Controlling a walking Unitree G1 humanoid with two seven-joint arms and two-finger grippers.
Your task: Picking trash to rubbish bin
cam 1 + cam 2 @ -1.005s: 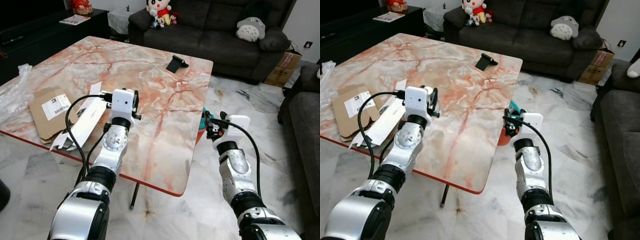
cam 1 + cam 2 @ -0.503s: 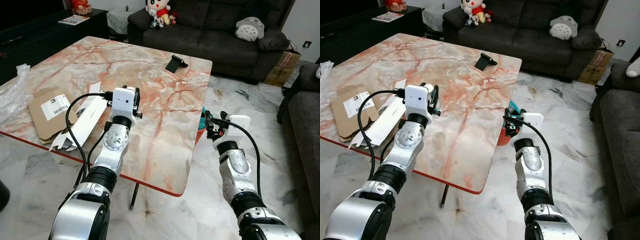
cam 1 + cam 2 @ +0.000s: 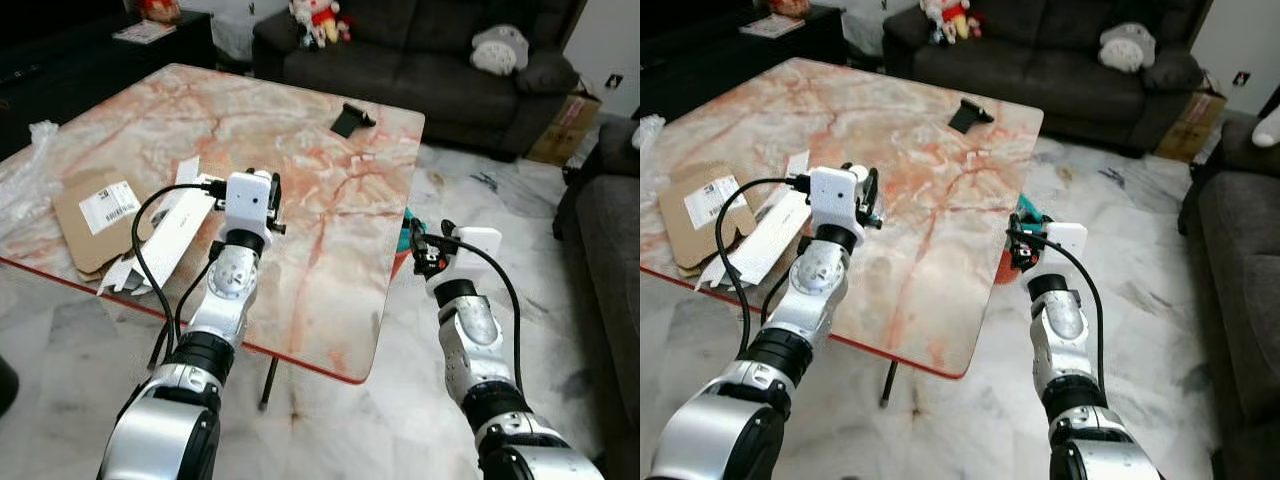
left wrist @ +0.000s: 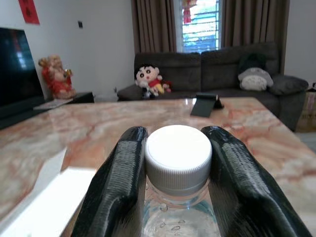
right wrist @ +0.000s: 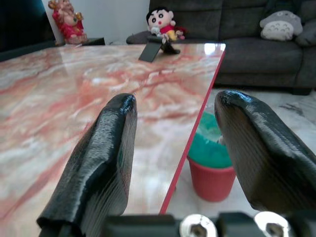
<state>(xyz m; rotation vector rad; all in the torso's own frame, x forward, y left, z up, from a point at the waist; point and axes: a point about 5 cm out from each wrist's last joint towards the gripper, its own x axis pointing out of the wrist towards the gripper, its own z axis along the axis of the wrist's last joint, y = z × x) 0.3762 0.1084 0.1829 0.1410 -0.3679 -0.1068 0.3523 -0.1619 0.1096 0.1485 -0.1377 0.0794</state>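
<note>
Left eye view: the left gripper [image 3: 268, 192] is raised over a glossy marble surface [image 3: 300, 150] veined in rust and cream, with a thin red edge. Flattened brown cardboard [image 3: 95, 205] with a white label and a long white carton [image 3: 160, 240] lie at its near left end; a small black stand [image 3: 350, 118] sits at the far side. The right gripper [image 3: 418, 250] hangs off the surface's right edge, above a polished pale marble floor.

Right eye view: a red rubbish bin [image 3: 1012, 262] with a green liner sits on the floor just beyond the right gripper.

Left wrist view: ribbed black fingers [image 4: 118, 182] pinch a clear plastic bottle [image 4: 177, 160] at its ridged white cap.

Right wrist view: ribbed rounded fingers [image 5: 101, 168] are spread with nothing between them; the round bin stands beside the surface's edge.
</note>
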